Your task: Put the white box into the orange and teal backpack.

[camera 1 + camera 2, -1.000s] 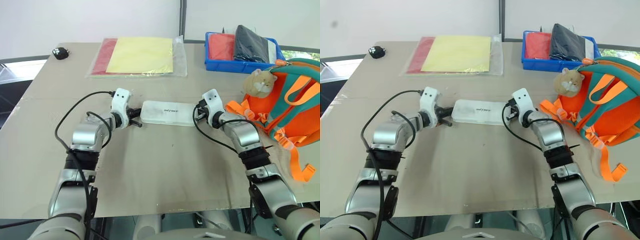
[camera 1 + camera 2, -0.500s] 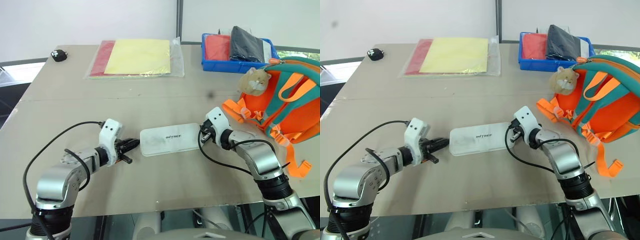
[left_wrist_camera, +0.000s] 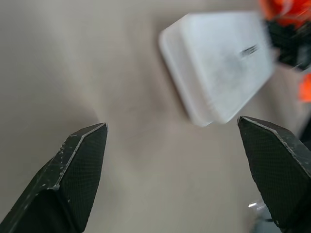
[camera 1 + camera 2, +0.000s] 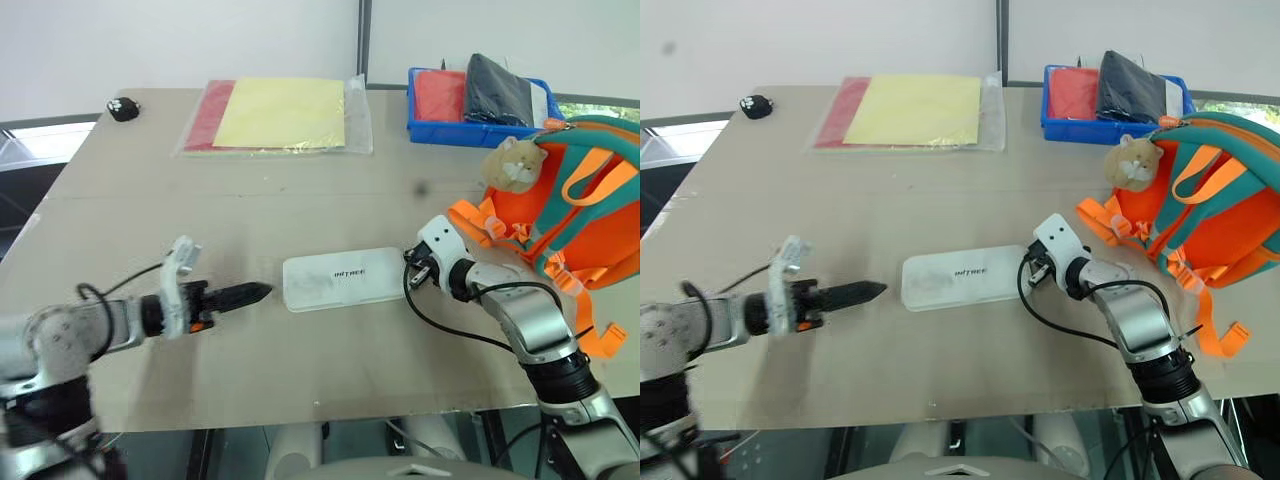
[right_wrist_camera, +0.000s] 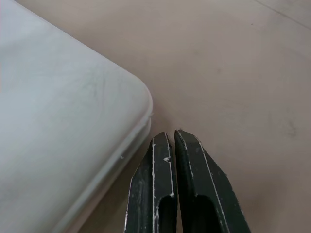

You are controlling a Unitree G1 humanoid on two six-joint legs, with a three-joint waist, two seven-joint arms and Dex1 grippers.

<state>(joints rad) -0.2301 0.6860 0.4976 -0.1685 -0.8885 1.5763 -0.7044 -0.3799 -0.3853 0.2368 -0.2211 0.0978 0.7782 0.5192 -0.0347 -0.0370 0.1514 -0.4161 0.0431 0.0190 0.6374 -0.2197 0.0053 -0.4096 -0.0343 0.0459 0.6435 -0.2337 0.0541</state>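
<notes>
The white box (image 4: 340,279) lies flat on the table, in its front half, with its small dark lettering facing up. My left gripper (image 4: 255,292) sits just off the box's left end, clear of it, and in the left wrist view its fingers (image 3: 77,165) stand wide open on empty air. At the box's right end my right gripper (image 5: 173,133) is shut, its tips beside the rounded corner and holding nothing. The orange and teal backpack (image 4: 585,215) stands at the table's right edge, with a beige plush charm (image 4: 512,163) hanging from it.
A blue bin (image 4: 450,130) with red and dark cloth stands at the back right. A clear sleeve of yellow and red paper (image 4: 275,115) lies at the back centre. A small black object (image 4: 122,108) sits at the back left corner.
Both grippers drew the box toward the table's front edge. My left gripper then rolled, opened wide and backed off the box's left end. The right gripper stayed shut.
</notes>
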